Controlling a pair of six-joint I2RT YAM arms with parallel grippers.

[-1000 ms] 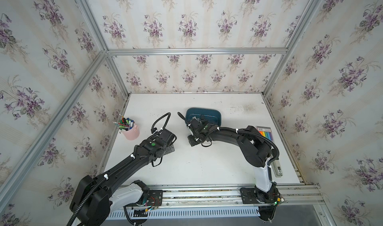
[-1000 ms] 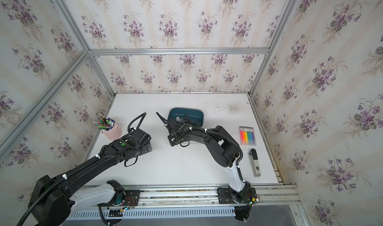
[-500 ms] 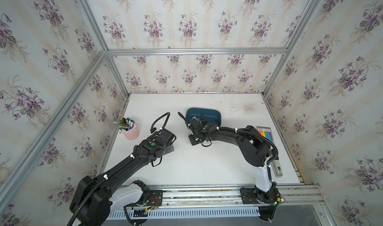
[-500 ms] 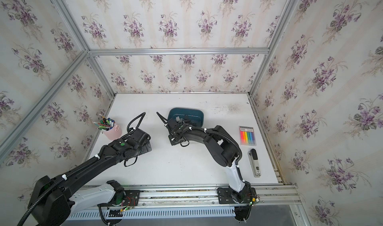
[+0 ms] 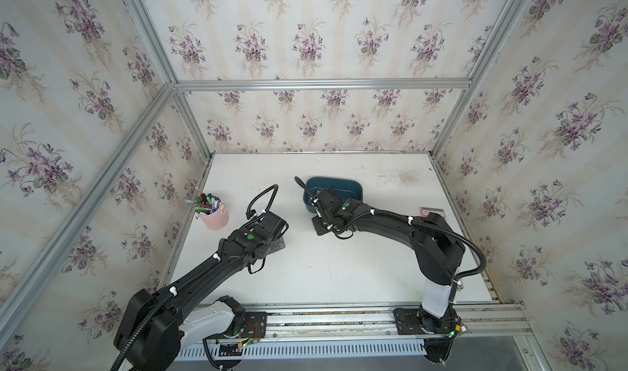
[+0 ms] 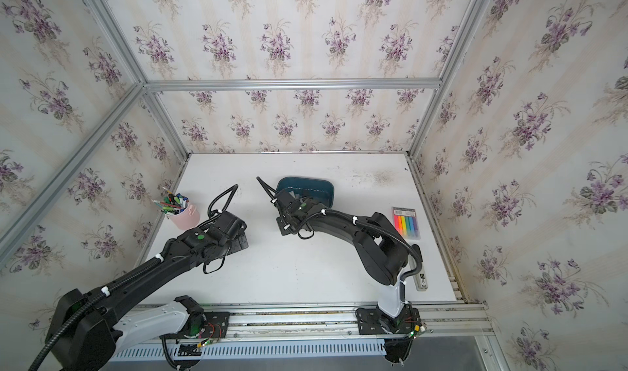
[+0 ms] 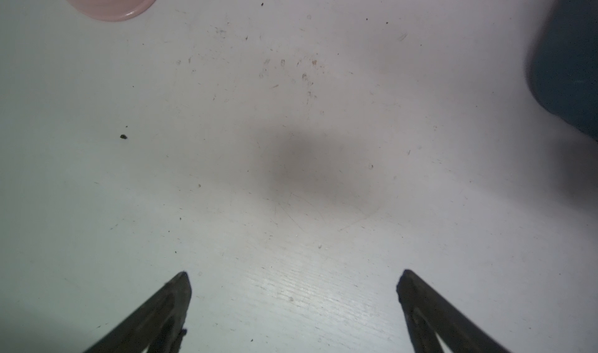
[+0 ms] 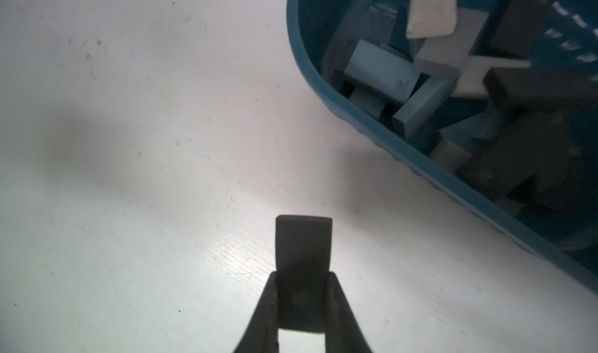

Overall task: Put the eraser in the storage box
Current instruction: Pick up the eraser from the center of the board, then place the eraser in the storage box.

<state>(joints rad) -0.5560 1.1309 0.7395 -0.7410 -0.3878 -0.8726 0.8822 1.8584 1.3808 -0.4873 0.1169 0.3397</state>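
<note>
Right gripper (image 8: 304,275) clamped on dark eraser (image 8: 304,238) over bare white table (image 8: 145,173), outside storage box (image 8: 352,115) near its rim; pale block (image 8: 378,66) inside bears unreadable print; left gripper (image 7: 293,274) spread wide, holding nothing.

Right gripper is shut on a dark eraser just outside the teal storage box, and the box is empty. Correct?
Not quite: the storage box is not empty. The right wrist view shows several white, grey and dark blocks lying in it. The rest holds: the right gripper is shut on the dark eraser, outside the box.
</note>
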